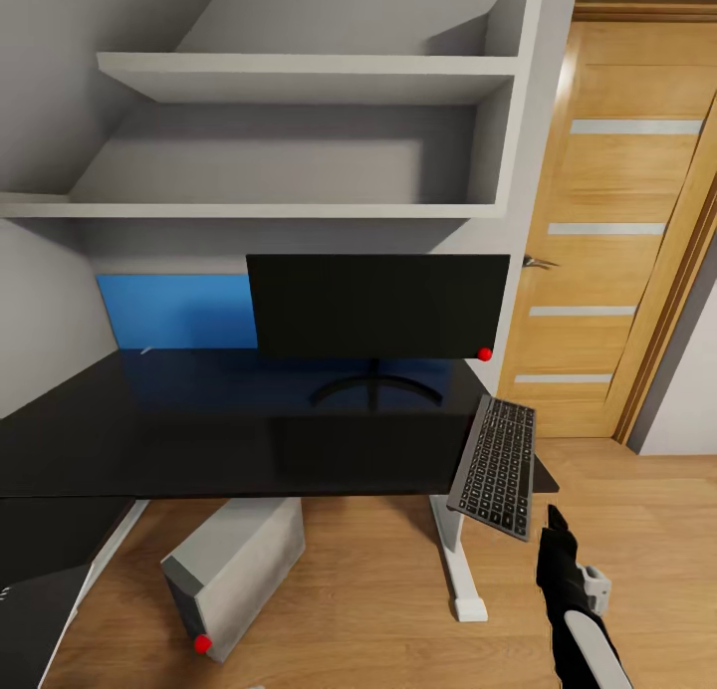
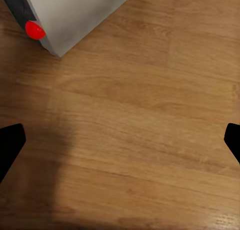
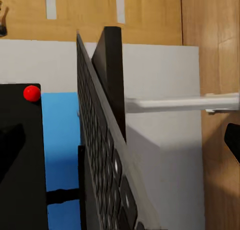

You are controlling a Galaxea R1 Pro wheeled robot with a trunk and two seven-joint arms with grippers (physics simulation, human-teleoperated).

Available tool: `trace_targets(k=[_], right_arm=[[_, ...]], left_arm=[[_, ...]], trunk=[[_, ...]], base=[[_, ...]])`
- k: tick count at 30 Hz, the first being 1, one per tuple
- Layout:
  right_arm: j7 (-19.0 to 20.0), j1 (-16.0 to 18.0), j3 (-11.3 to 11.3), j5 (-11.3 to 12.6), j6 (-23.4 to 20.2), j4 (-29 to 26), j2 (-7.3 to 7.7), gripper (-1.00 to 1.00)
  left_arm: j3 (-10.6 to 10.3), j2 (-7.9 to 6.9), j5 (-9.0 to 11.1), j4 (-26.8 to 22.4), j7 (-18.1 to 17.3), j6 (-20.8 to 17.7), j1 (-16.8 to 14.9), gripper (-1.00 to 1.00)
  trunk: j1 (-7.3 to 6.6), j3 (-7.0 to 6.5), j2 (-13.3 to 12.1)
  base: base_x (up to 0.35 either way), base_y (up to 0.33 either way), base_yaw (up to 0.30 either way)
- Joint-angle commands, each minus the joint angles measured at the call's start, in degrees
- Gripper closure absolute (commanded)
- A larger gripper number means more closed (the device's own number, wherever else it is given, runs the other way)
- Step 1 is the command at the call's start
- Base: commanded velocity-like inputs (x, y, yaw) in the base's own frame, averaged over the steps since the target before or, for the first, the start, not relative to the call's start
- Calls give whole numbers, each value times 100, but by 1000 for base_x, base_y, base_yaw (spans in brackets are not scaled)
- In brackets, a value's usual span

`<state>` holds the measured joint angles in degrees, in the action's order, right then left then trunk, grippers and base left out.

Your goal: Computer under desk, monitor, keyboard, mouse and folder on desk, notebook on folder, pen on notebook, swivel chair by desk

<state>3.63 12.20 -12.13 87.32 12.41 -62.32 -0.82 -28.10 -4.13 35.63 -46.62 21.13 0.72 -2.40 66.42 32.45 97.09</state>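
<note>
The dark keyboard (image 1: pixel 495 466) leans tilted off the black desk's (image 1: pixel 229 430) right edge, beside the monitor (image 1: pixel 376 306).

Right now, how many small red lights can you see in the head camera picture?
2. One sits at the lower right corner of the monitor, at. The other is on the computer on the floor under the desk, at. Others may be hidden.
</note>
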Motion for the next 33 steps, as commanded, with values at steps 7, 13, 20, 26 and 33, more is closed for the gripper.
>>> trace_targets(k=[7,13,20,26,33], right_arm=[[-75,18,-324,545,6,1,454,-100],[-125,19,-346,1074,6,9,886,-100],[-786,58,-351,1085,63,319,1627,-100],[-1075,176,-315,244,129,1205,1742,-100],[-1102,194,-240,-2262,131,1949,1531,-100]], left_arm=[[-55,-9,44,106,58,7,-5,-100],[-56,-9,37,195,58,7,-4,-100],[-49,-9,40,205,58,7,-5,-100],[-47,-9,36,206,58,7,-4,-100],[-40,-9,40,206,65,1,-3,-100]], trunk=[[-1,6,3],[-1,6,3],[-1,6,3],[-1,6,3],[-1,6,3]], base=[[0,0,0],[0,0,0],[0,0,0],[0,0,0],[0,0,0]])
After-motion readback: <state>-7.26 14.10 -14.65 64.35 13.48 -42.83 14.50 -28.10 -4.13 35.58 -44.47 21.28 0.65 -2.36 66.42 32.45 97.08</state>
